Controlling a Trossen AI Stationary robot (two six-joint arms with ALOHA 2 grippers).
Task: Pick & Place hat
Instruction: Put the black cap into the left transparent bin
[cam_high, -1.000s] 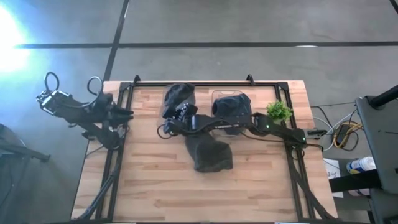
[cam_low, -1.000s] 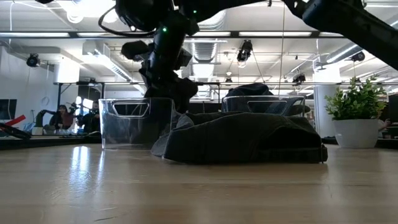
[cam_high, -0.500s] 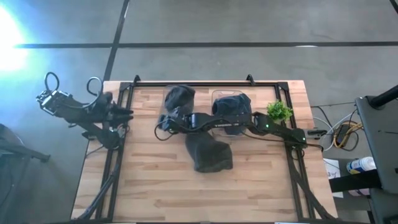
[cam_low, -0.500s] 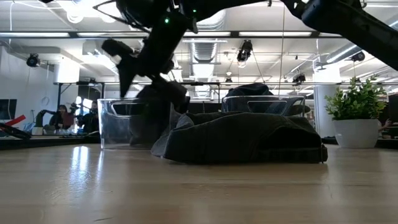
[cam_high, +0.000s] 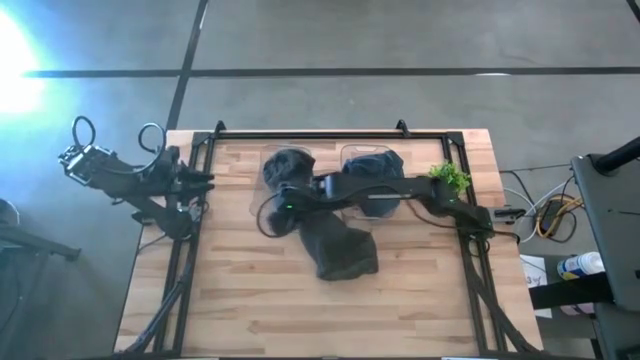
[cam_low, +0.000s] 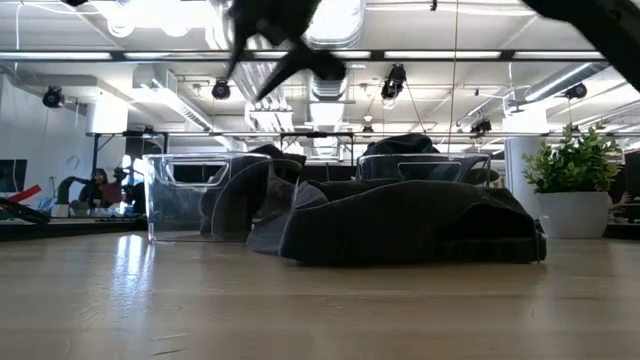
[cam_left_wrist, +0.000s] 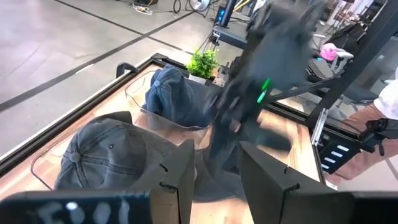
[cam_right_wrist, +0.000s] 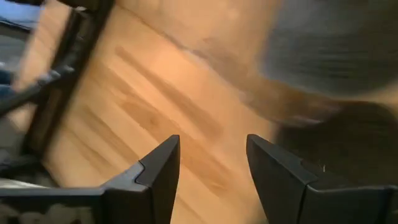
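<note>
A dark grey hat (cam_high: 287, 165) lies in the left clear bin (cam_high: 262, 185) at the table's far side; it also shows in the low view (cam_low: 245, 195) and the left wrist view (cam_left_wrist: 106, 155). A blue hat (cam_high: 372, 168) lies in the right clear bin (cam_left_wrist: 140, 102). Another dark hat (cam_high: 342, 248) lies flat on the table in front of the bins (cam_low: 410, 220). My right gripper (cam_high: 275, 210) (cam_right_wrist: 211, 143) is open and empty, above the table just in front of the left bin. My left gripper (cam_high: 205, 180) (cam_left_wrist: 214, 155) is open and empty at the table's left edge.
A small potted plant (cam_high: 449, 178) stands at the far right. A black metal frame (cam_high: 300, 132) runs around the table's edges. Bare wood (cam_high: 250, 300) lies along the near side.
My right gripper has let go of the dark grey hat, which has dropped into the left bin. The gripper has gone up and toward the table's near edge. The left bin has slid a little toward the table's near edge.
</note>
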